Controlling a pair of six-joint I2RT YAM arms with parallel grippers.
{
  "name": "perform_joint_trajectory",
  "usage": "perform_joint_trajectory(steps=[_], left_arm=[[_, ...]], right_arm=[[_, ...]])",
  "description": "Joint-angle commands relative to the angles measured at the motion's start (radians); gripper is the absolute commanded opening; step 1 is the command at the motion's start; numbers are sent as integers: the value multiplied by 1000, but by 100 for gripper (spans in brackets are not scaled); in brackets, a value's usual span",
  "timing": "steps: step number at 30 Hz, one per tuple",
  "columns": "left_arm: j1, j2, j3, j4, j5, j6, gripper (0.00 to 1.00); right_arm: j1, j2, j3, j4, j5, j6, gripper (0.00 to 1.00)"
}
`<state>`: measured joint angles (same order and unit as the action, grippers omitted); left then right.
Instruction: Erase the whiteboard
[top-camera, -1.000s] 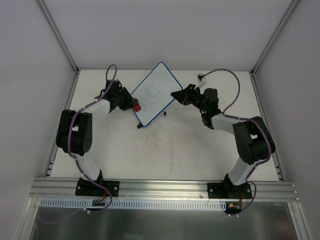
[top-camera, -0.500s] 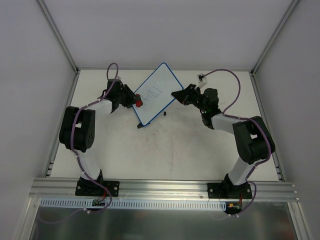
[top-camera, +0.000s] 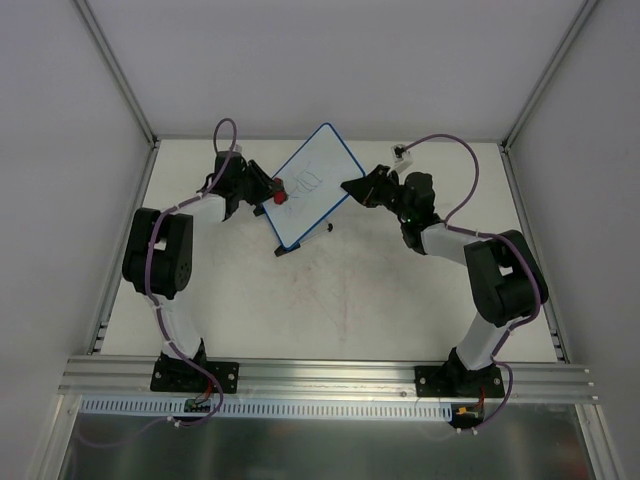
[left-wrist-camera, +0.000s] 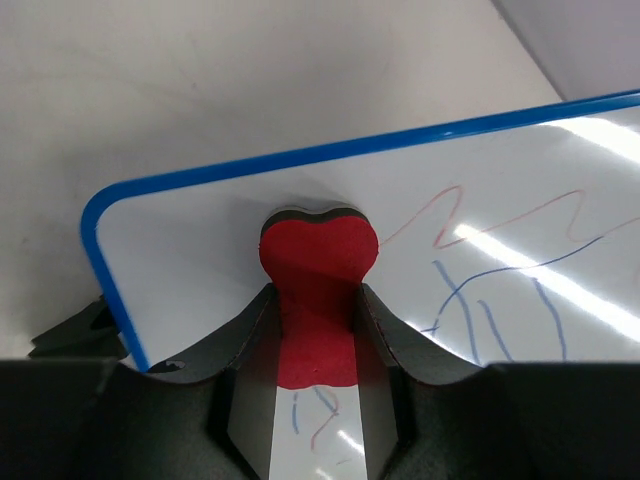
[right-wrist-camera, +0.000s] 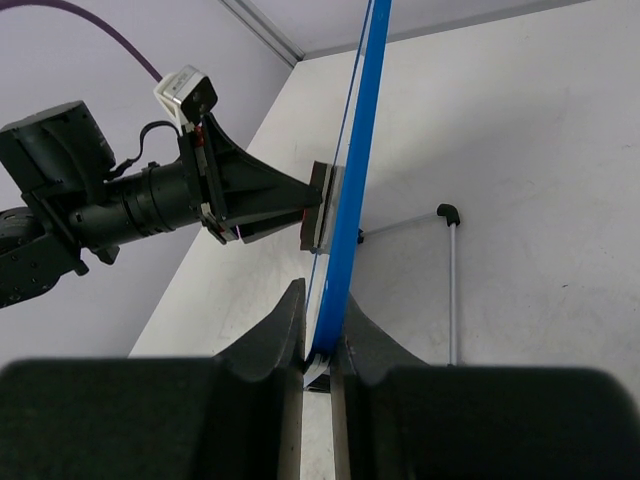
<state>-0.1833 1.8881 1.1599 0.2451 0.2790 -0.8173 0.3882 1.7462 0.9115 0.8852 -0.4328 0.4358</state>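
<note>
Left jaws press eraser (left-wrist-camera: 318, 270) on whiteboard (left-wrist-camera: 200, 220); right jaws pinch its frame.

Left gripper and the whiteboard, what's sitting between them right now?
The red eraser, clamped in the left gripper, with its pad touching the whiteboard face. The left wrist view shows it best.

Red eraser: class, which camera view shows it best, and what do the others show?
Left wrist view: the red eraser fills the centre, gripped by the left gripper, against the whiteboard. The top view shows a small red spot; the right wrist view shows it edge-on.
</note>
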Motion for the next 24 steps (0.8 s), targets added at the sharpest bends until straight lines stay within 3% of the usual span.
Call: perform_joint_trajectory(steps=[1, 19, 24], left_arm=[[-56, 48, 105, 19, 48, -17, 0], [-182, 246, 652, -231, 97, -13, 0], [-173, 215, 565, -240, 43, 3, 0]], right_arm=[[41, 7, 33, -37, -83, -121, 0], [47, 19, 58, -91, -95, -135, 0], [47, 19, 61, -92, -96, -134, 0]])
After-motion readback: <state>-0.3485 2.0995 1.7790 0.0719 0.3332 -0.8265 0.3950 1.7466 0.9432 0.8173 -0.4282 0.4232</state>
